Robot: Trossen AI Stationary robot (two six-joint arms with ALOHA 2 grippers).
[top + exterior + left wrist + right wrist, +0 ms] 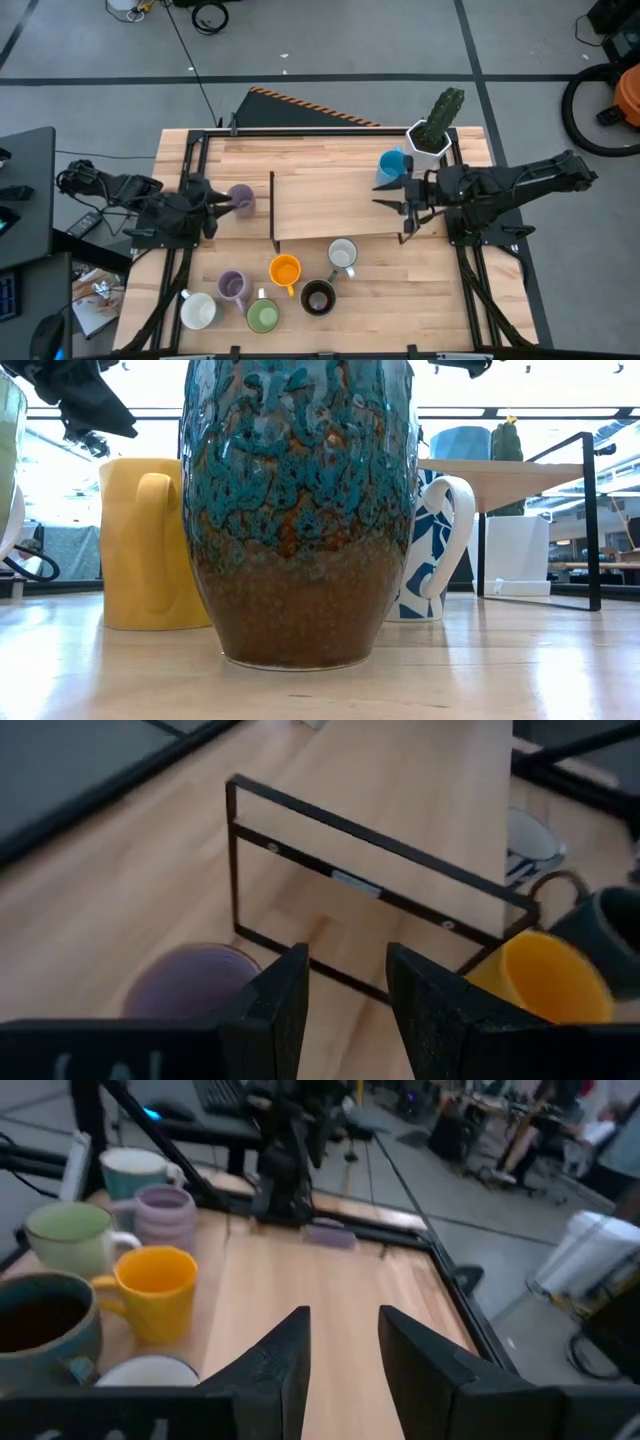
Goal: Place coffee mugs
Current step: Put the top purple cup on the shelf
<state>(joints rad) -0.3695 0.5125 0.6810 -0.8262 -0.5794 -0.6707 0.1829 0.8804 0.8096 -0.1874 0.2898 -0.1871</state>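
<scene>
Two mugs matter: your left gripper (222,207), fingers parted and empty, faces the lavender mug (241,199); right gripper (392,197), fingers parted, sits below the blue mug (392,165).

Both arms are showing as matte black jointed limbs of blocky segments, the left arm (120,195) trailing dark cables near its outer end, the right arm (520,183) looking bulkier and rounded at its joints. Each gripper's fingers (275,1010) are appearing as flat, dark, angular plastic slabs with straight bevelled edges (285,1360), rising from a black crossbar bearing faint pale lettering.
</scene>
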